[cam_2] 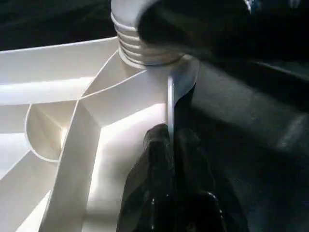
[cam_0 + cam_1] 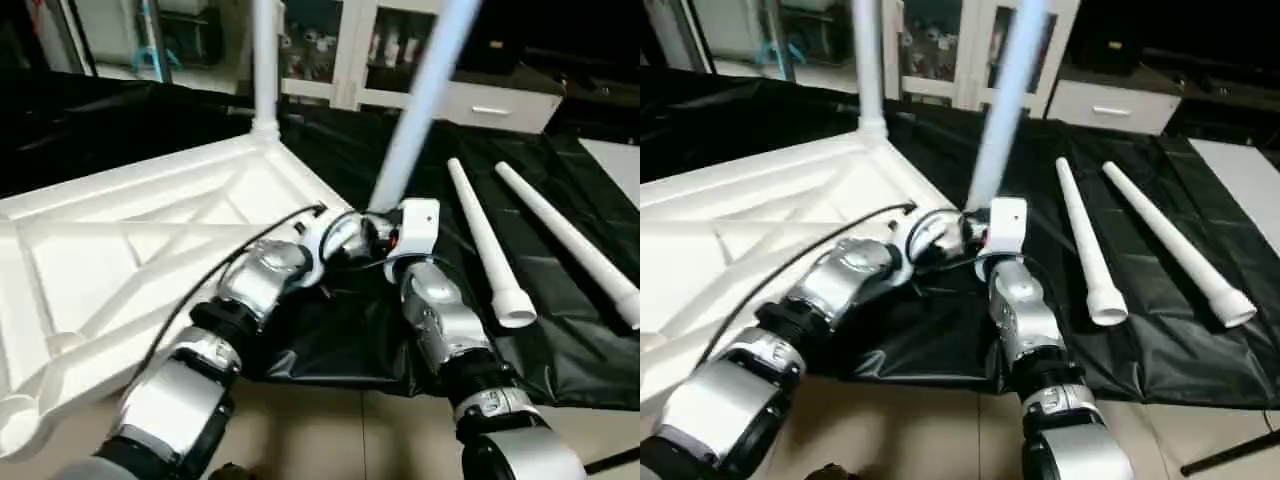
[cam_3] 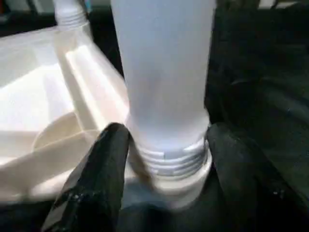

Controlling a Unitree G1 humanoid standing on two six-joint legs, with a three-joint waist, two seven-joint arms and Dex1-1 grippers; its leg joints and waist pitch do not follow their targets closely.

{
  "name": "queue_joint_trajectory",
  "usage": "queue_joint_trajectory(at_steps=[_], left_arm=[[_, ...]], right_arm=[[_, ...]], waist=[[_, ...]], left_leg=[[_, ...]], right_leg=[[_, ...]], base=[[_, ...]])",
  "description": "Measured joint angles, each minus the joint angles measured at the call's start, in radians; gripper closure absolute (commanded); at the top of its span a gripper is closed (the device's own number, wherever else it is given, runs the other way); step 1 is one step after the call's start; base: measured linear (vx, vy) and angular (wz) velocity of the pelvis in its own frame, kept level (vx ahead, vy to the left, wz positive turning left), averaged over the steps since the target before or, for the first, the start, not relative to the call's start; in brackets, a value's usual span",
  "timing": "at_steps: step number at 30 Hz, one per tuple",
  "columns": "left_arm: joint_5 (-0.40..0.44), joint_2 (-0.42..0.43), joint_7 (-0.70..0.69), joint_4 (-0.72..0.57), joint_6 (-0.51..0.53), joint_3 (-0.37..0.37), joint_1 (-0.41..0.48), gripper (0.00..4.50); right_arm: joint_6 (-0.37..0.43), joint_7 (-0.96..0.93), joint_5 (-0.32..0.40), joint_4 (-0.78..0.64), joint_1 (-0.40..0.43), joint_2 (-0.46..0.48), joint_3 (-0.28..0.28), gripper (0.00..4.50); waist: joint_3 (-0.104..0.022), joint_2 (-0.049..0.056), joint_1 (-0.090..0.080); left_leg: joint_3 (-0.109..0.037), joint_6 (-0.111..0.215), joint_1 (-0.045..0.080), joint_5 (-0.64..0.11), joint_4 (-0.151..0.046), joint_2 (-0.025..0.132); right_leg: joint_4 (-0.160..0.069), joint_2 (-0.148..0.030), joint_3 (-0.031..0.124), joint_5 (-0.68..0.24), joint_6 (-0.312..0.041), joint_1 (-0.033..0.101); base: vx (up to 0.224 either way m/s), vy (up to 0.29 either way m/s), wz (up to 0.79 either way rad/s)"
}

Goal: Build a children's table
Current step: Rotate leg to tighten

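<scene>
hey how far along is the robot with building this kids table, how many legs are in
One leg stands upright in the far corner of the upturned tabletop. A second leg is in hand: the right gripper holds its threaded end at the near corner socket, threads showing, while the left gripper pinches the tabletop's rim. Two legs lie on the black sheet.

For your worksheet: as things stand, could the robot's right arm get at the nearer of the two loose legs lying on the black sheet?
Probably yes, once freed. The nearer loose leg lies uncovered just beside the right gripper, with nothing between them, but its fingers now flank the leg at the near corner socket.
</scene>
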Motion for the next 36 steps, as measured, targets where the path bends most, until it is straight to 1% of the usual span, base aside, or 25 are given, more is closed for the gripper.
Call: queue_joint_trajectory(at_steps=[2,3,4,5,8,10,12,14,15,17,19,22,25,28,32,36], left_arm=[[0.000,0.003,-0.015,0.000,-0.009,0.000,-0.006,4.50],[0.000,0.007,-0.022,0.000,-0.013,0.000,-0.008,4.50],[0.000,0.013,-0.030,0.000,-0.017,0.000,-0.010,4.50],[0.000,0.022,-0.041,-0.001,-0.022,0.001,-0.010,4.50],[-0.003,0.055,-0.126,-0.022,-0.039,-0.005,-0.001,4.50],[-0.008,0.092,-0.204,-0.071,-0.057,-0.016,0.028,4.50],[-0.013,0.123,-0.270,-0.099,-0.067,-0.026,0.043,4.50],[-0.023,0.158,-0.370,-0.159,-0.072,-0.052,0.075,4.50],[-0.032,0.169,-0.418,-0.186,-0.076,-0.062,0.087,4.50],[-0.044,0.186,-0.479,-0.224,-0.082,-0.085,0.107,4.50],[-0.066,0.228,-0.583,-0.292,-0.082,-0.116,0.142,4.50],[-0.085,0.251,-0.666,-0.327,-0.075,-0.132,0.154,4.50],[-0.085,0.255,-0.684,-0.342,-0.068,-0.136,0.158,4.50],[-0.076,0.259,-0.686,-0.357,-0.062,-0.139,0.162,4.50],[-0.073,0.264,-0.690,-0.372,-0.055,-0.140,0.166,4.50],[-0.073,0.268,-0.691,-0.390,-0.046,-0.141,0.172,4.50]], right_arm=[[0.015,0.024,0.000,-0.021,0.014,-0.022,0.003,1.12],[0.021,0.042,0.001,-0.032,0.020,-0.032,0.006,1.12],[0.035,0.067,0.005,-0.048,0.024,-0.047,0.009,1.00],[0.050,0.094,0.011,-0.067,0.028,-0.065,0.010,0.93],[0.111,0.245,0.039,-0.173,0.083,-0.161,0.024,0.62],[0.143,0.377,0.055,-0.253,0.135,-0.243,0.052,0.48],[0.155,0.467,0.058,-0.286,0.161,-0.292,0.073,0.27],[0.163,0.572,0.074,-0.328,0.187,-0.329,0.109,0.18],[0.164,0.613,0.080,-0.342,0.195,-0.344,0.126,0.05],[0.165,0.675,0.091,-0.364,0.201,-0.363,0.146,0.05],[0.174,0.780,0.110,-0.413,0.227,-0.413,0.175,0.05],[0.193,0.847,0.120,-0.435,0.245,-0.451,0.183,0.05],[0.190,0.886,0.112,-0.454,0.252,-0.464,0.212,0.05],[0.170,0.922,0.082,-0.455,0.252,-0.485,0.241,0.05],[0.160,0.944,0.074,-0.451,0.251,-0.494,0.248,0.05],[0.140,0.952,0.072,-0.413,0.229,-0.493,0.248,0.05]], waist=[[0.000,0.001,0.003],[0.000,0.001,0.004],[0.001,0.001,0.005],[0.001,0.001,0.005],[0.001,0.002,0.017],[0.001,0.002,0.028],[0.001,0.002,0.030],[0.001,0.002,0.030],[0.001,0.002,0.031],[0.001,0.002,0.036],[0.001,0.002,0.043],[0.001,0.002,0.047],[0.001,0.002,0.045],[0.001,0.002,0.046],[0.001,0.002,0.045],[0.001,0.002,0.043]], left_leg=[[0.000,0.000,-0.007,0.001,0.000,0.000],[0.000,0.001,-0.009,0.001,0.001,0.000],[0.000,0.003,-0.012,0.005,0.001,0.000],[0.000,0.008,-0.013,0.007,0.001,0.000],[0.001,0.010,-0.014,0.006,0.001,0.000],[0.001,0.011,-0.013,0.006,0.000,0.000],[0.002,0.010,-0.012,0.005,0.001,0.001],[0.002,0.006,-0.011,0.003,0.001,0.001],[0.002,0.006,-0.011,0.003,0.002,0.001],[0.003,0.006,-0.011,0.003,0.003,0.001],[0.004,0.006,-0.010,0.003,0.003,0.002],[0.005,0.006,-0.010,0.003,0.004,0.002],[0.006,0.006,-0.008,0.003,0.005,0.002],[0.006,0.006,-0.008,0.003,0.004,0.002],[0.006,0.006,-0.008,0.003,0.004,0.002],[0.007,0.006,-0.008,0.003,0.005,0.002]], right_leg=[[0.000,0.000,0.000,0.000,0.000,-0.007],[0.000,0.000,0.000,0.000,0.000,-0.009],[0.001,0.000,0.000,0.000,0.000,-0.011],[0.000,0.000,0.000,0.000,0.000,-0.012],[-0.002,0.000,0.000,0.000,0.000,-0.011],[-0.003,0.000,0.000,0.000,0.000,-0.011],[-0.003,0.000,0.000,0.000,0.000,-0.010],[-0.002,0.000,0.000,0.000,0.000,-0.010],[-0.002,0.000,0.000,0.000,0.000,-0.009],[-0.001,-0.001,-0.001,0.000,0.000,-0.008],[-0.001,-0.001,-0.001,0.000,0.000,-0.007],[-0.001,-0.001,0.000,0.001,-0.001,-0.006],[0.001,-0.002,0.001,0.002,-0.002,-0.006],[0.002,-0.002,0.001,0.002,-0.001,-0.006],[0.002,-0.002,0.001,0.002,-0.001,-0.006],[0.002,-0.002,0.001,0.002,-0.001,-0.007]], base=[[0.000,0.000,0.00],[0.000,0.000,0.00],[0.000,0.000,0.00],[0.000,0.000,0.00],[0.000,0.000,0.00],[0.000,0.000,0.00],[0.000,0.000,0.00],[0.000,0.000,0.00],[0.000,0.000,0.00],[0.000,0.000,0.00],[0.000,0.000,0.00],[0.000,0.000,0.00],[0.000,0.000,0.00],[0.000,0.000,0.00],[0.000,0.000,0.00],[0.000,0.000,0.00]])
